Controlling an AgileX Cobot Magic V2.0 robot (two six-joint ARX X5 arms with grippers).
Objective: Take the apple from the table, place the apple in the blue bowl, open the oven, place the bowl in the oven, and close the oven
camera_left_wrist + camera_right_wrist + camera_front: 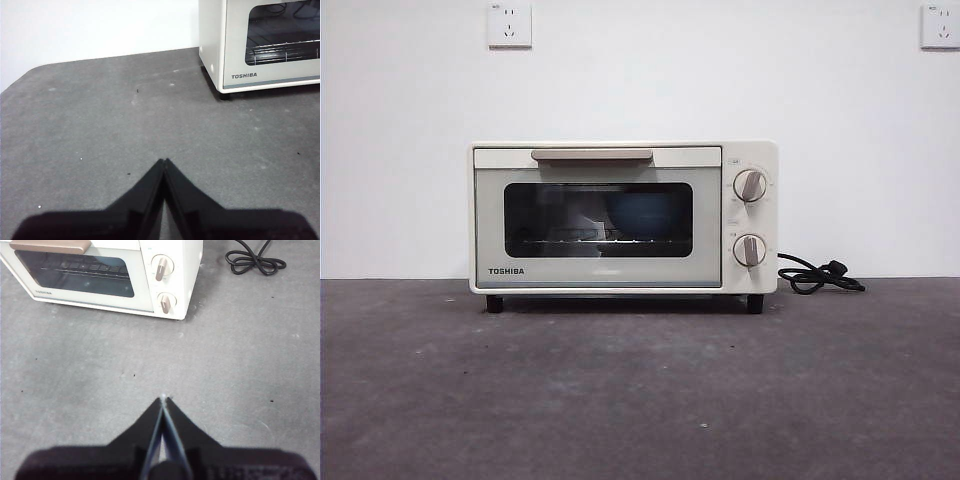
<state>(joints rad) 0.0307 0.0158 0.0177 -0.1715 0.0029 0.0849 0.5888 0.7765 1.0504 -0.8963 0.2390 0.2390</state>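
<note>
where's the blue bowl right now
In the front view the blue bowl sits inside the oven, dimly visible behind the closed dark glass door, on the rack toward the side nearer the two knobs.

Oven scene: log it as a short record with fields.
oven: door shut, on the table
blue bowl: inside, dimly seen through the glass
apple: cannot be made out
cord: coiled beside the oven's knob side
left gripper: shut, empty, over the table
right gripper: shut, empty, over the table
</note>
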